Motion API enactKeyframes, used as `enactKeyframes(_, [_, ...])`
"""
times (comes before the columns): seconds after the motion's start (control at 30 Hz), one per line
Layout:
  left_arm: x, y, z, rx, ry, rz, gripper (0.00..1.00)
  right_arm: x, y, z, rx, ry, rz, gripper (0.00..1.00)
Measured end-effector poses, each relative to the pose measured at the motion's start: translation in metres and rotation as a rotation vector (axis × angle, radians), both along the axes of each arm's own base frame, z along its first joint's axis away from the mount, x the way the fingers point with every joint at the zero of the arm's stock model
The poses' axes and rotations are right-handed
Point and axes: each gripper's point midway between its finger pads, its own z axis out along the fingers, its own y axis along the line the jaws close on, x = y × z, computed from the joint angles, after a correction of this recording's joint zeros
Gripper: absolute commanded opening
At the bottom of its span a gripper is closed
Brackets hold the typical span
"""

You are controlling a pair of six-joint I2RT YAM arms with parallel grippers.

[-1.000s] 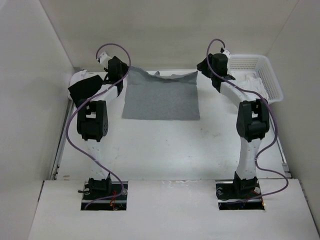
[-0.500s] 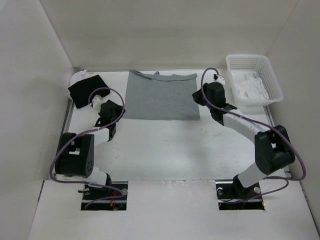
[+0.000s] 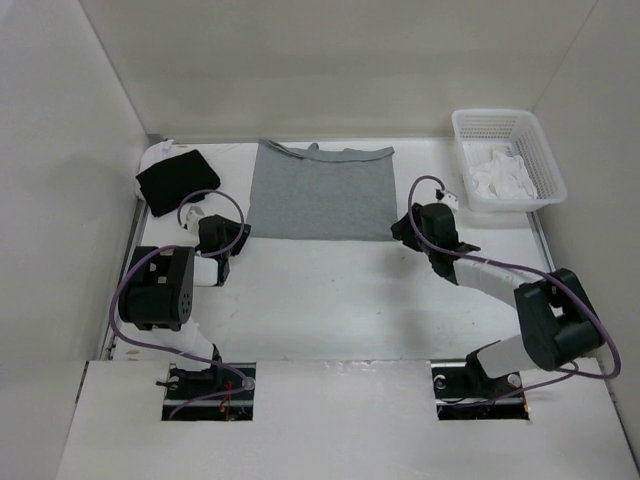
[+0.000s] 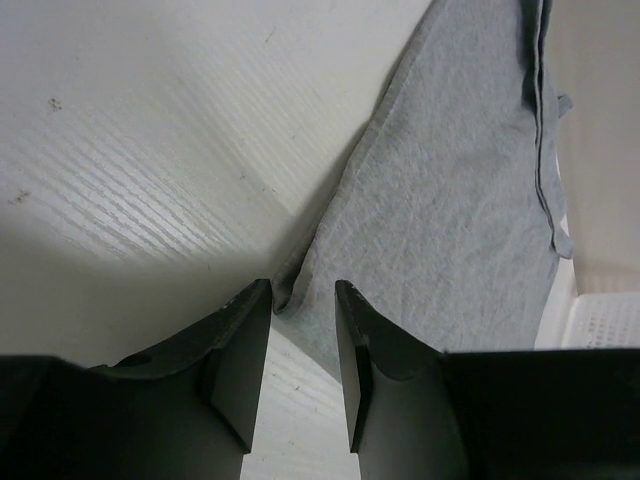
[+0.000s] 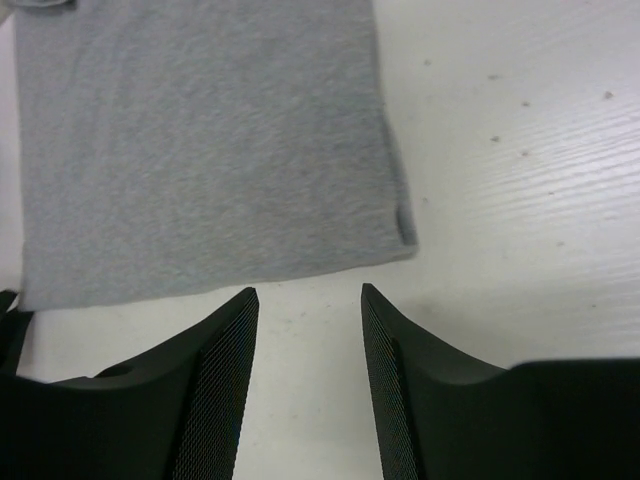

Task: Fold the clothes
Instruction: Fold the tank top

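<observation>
- My left pincer (image 4: 302,290) is released, its jaws parted by a narrow gap. The near-left corner of the grey top (image 4: 450,200) sits right at the mouth between the tips, and nothing is pinched yet.
- My right pincer (image 5: 308,292) is released too, with its jaws wider and bare tabletop (image 5: 520,150) between them. The top's near hem lies just ahead of the tips, and its near-right corner is off toward my right finger.
- The top lies flat on the tabletop with its neckline at the far edge and its hem nearest me. Each pincer is at 1 of its 2 near corners.
- I judge the step in hand to be taking both near corners, so the hem can be carried over toward the neckline.
- To do it well, I should lower each under-finger to the tabletop and slide it beneath the hem, so I catch the full thickness rather than only the upper layer. The left corner looks slightly curled, which should help.
- The right pincer should shift along the hem toward its corner before clenching, so the 2 grips match.
- I should clench both together and lift evenly, or the soft knit may skew, drag and wrinkle.
- A black cloth (image 3: 175,178) lies left of the top. A white basket (image 3: 495,113) holding a white cloth (image 3: 500,175) stands to its right. Both are apart from the top and need no touching.
</observation>
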Motion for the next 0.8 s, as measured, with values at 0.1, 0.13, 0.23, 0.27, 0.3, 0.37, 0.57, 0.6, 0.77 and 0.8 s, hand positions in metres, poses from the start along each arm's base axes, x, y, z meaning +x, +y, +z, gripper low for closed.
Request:
enactKeyframes(0.1, [-0.004,0.0,0.0,-0.007,0.004,0.006,0.3,0.008,-0.011,-0.022,-0.003,0.045,-0.049,0.51])
enactKeyframes(0.13, [-0.006,0.001,-0.001,-0.004,0.008,0.011,0.29,0.01,-0.015,-0.033,-0.005,0.07,-0.064,0.51])
enactKeyframes(0.23, [-0.011,0.004,-0.001,0.004,0.021,0.022,0.26,0.016,-0.019,-0.06,-0.005,0.138,-0.097,0.5])
enactKeyframes(0.27, [-0.011,0.004,-0.001,0.006,0.022,0.024,0.26,0.02,-0.018,-0.062,0.009,0.138,-0.105,0.5])
enactKeyframes(0.3, [-0.011,0.005,-0.002,0.007,0.023,0.026,0.26,0.025,-0.015,-0.06,0.017,0.135,-0.106,0.51])
enactKeyframes(0.37, [-0.01,0.005,-0.003,0.008,0.024,0.027,0.26,0.031,-0.012,-0.057,0.037,0.13,-0.113,0.51])
enactKeyframes(0.57, [-0.007,0.004,-0.006,0.006,0.026,0.027,0.13,0.03,-0.007,-0.058,0.087,0.143,-0.127,0.48])
enactKeyframes(0.6, [-0.007,0.004,-0.007,0.006,0.028,0.026,0.11,0.029,-0.007,-0.059,0.095,0.146,-0.131,0.48])
enactKeyframes(0.77, [-0.007,0.004,-0.008,0.006,0.031,0.026,0.07,0.022,-0.008,-0.062,0.136,0.149,-0.152,0.47])
enactKeyframes(0.8, [-0.007,0.003,-0.008,0.004,0.031,0.025,0.06,0.021,-0.008,-0.062,0.143,0.148,-0.156,0.47])
